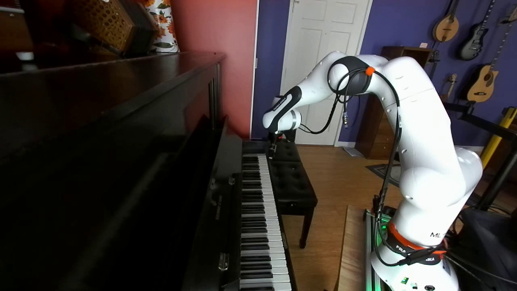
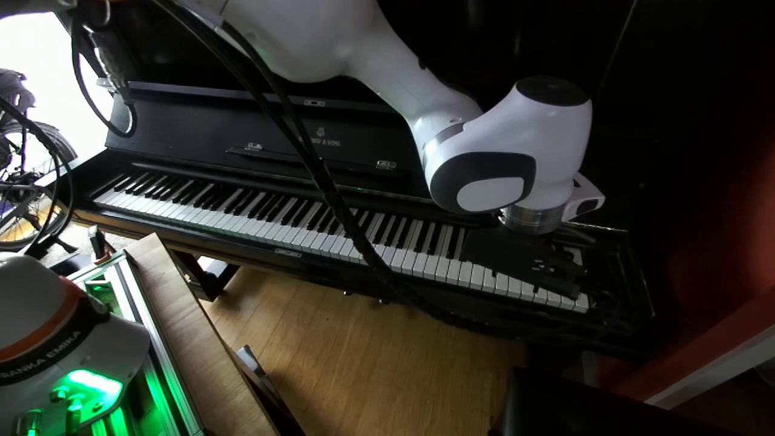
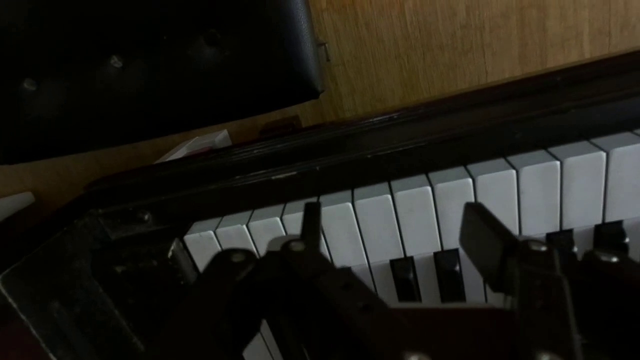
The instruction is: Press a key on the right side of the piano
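Wrist view shows the hand (image 3: 392,217), fingers (image 3: 482,245) parted, over the piano's (image 3: 425,135) right end: closing it, then pressing straight down, should strike one key (image 3: 420,216) alone.

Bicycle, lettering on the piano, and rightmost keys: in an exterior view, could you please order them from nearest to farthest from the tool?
1. Rightmost keys: directly by the tool.
2. Lettering: left of the tool, on the piano.
3. Bicycle: far left, past the piano.
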Available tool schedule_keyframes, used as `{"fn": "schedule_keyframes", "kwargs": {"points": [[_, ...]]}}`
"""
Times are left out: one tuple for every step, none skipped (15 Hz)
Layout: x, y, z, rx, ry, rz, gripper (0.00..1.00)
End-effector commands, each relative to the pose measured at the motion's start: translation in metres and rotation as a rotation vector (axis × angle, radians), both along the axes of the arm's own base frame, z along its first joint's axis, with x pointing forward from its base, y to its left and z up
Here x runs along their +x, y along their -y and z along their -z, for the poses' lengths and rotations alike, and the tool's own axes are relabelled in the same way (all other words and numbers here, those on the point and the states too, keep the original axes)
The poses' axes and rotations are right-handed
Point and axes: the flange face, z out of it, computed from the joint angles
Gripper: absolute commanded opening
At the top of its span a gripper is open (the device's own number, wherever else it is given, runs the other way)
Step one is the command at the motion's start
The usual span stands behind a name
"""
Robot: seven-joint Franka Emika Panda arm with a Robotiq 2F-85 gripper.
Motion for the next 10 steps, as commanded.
{"fn": "schedule_keyframes", "kwargs": {"points": [[0.009,0.007,0.014,0.023,-0.042,0.003,0.42],[0.012,0.008,0.017,0.025,-0.048,0.001,0.33],[0.014,0.010,0.019,0.020,-0.054,0.002,0.27],[0.015,0.012,0.020,0.007,-0.062,-0.001,0.19],[0.017,0.013,0.021,0.006,-0.064,-0.005,0.11],[0.019,0.014,0.023,0.004,-0.064,-0.010,0.05],[0.022,0.016,0.024,0.000,-0.062,-0.012,0.00],[0.024,0.017,0.026,-0.007,-0.060,-0.023,0.00],[0.027,0.019,0.026,-0.018,-0.057,-0.025,0.00],[0.029,0.019,0.028,-0.014,-0.056,-0.036,0.00]]}}
